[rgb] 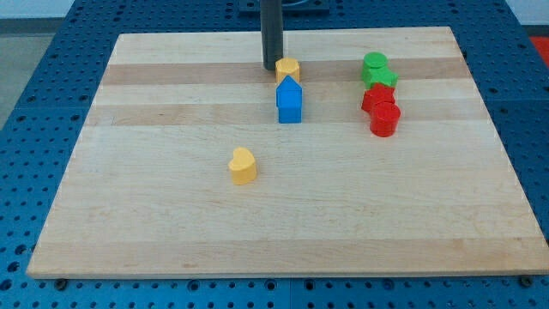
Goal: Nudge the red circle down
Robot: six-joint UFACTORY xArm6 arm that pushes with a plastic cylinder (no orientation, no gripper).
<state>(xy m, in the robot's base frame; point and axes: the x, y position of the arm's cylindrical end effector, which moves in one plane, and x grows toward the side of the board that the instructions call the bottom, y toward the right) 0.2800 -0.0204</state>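
Observation:
The red circle point(385, 119) sits at the view's right, touching a red star-like block point(377, 97) just above it. My tip point(271, 68) rests near the view's top centre, right beside the left of a yellow hexagon block point(288, 69), far to the left of the red circle. A blue house-shaped block point(290, 100) stands just below the yellow hexagon.
A green circle point(374, 63) and a green star-like block point(382, 77) stack above the red pair. A yellow heart-shaped block point(243, 165) lies left of centre. The wooden board point(129, 215) lies on a blue perforated table.

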